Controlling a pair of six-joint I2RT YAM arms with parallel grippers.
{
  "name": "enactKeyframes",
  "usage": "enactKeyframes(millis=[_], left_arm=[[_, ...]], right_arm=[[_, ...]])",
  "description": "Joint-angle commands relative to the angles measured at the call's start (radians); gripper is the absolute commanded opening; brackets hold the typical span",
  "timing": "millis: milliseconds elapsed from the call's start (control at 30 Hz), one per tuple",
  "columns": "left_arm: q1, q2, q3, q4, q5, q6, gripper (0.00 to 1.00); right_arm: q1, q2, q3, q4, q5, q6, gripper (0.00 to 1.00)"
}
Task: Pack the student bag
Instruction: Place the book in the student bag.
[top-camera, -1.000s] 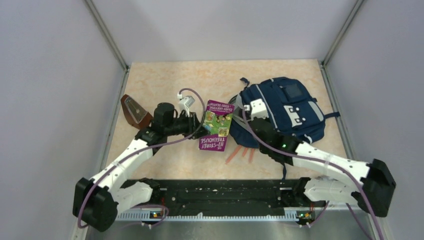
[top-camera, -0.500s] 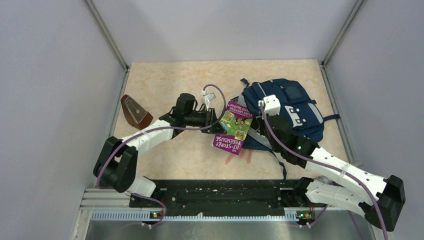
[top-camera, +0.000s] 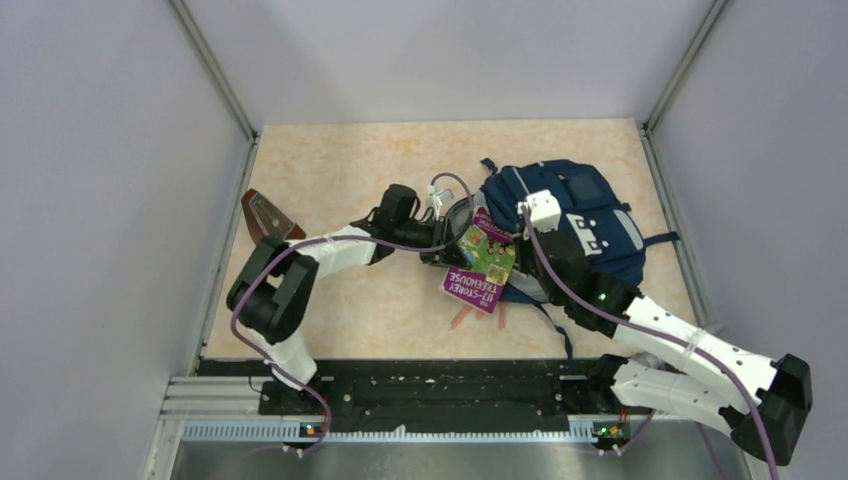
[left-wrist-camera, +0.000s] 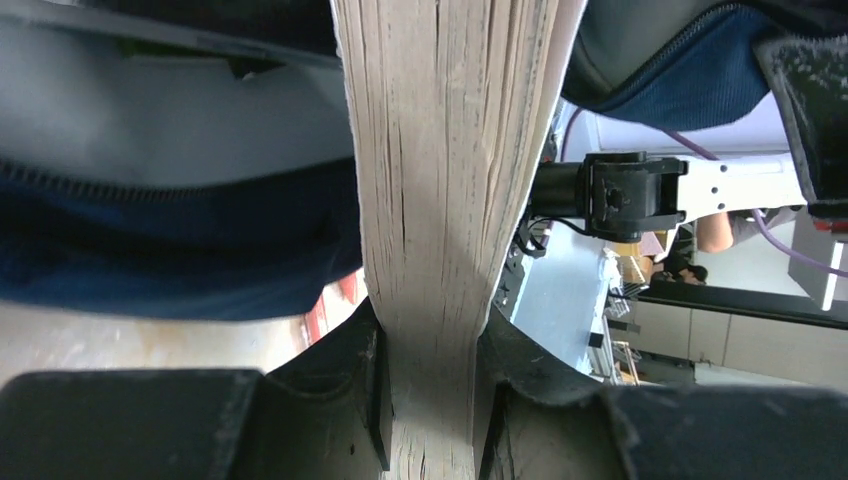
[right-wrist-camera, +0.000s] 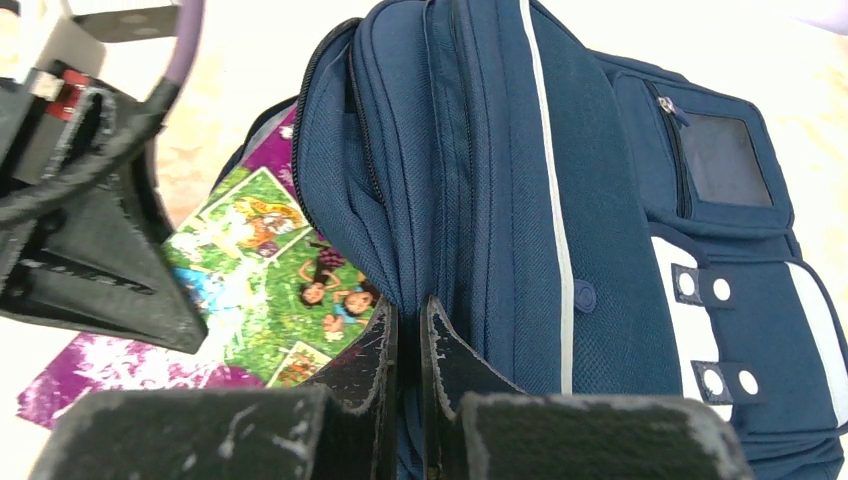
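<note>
Student bag (top-camera: 585, 210): navy, on the right of the surface (top-camera: 340, 170), toward the far side, with its open mouth facing left.
Book (top-camera: 482, 262): purple cover, between the two tools, its right part tucked under the bag's raised lip.
Left tool (left-wrist-camera: 430, 400): set narrow, clamped on the book's page block.
Right tool (right-wrist-camera: 408, 340): closed on a fold of the bag's mouth edge, holding it lifted.
Governing relation: the mouth lies just right of the left tool. The book's long axis runs roughly near-to-far, slightly tilted, so it lies across the opening.
Judgement: insertion is partly done, and a push rightward should seat the book. The near end protrudes and may catch on the lip.
</note>
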Motion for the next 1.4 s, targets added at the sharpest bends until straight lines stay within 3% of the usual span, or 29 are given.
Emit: enactKeyframes(millis=[0, 133, 433, 667, 800, 833, 900, 1033, 1367], left_arm=[[-0.018, 0.053, 0.106, 0.217, 0.081, -0.094, 0.00], [-0.031, 0.150, 0.180, 0.283, 0.072, -0.170, 0.00], [-0.049, 0.346, 0.268, 0.694, -0.072, -0.534, 0.00], [-0.085, 0.433, 0.378, 0.675, -0.182, -0.529, 0.00], [-0.091, 0.433, 0.418, 0.539, -0.182, -0.430, 0.01], [-0.086, 0.413, 0.418, 0.486, -0.186, -0.389, 0.10], [-0.083, 0.365, 0.396, 0.371, -0.235, -0.288, 0.38], [-0.082, 0.261, 0.370, 0.152, -0.350, -0.096, 0.65], [-0.080, 0.042, 0.267, -0.192, -0.624, 0.181, 0.73]], right_arm=[[0.001, -0.054, 0.047, 0.133, -0.064, 0.017, 0.00], [0.001, -0.062, 0.037, 0.137, -0.074, 0.028, 0.00], [0.000, -0.047, 0.013, 0.181, -0.077, 0.045, 0.00], [0.000, -0.031, 0.001, 0.197, -0.072, 0.047, 0.00], [-0.002, -0.030, 0.000, 0.198, -0.058, 0.045, 0.00], [-0.002, -0.032, 0.000, 0.195, -0.047, 0.046, 0.00], [-0.002, -0.044, -0.006, 0.193, -0.022, 0.049, 0.00], [-0.002, -0.068, -0.020, 0.204, -0.008, 0.048, 0.00], [-0.002, -0.095, -0.020, 0.204, 0.000, 0.057, 0.00]])
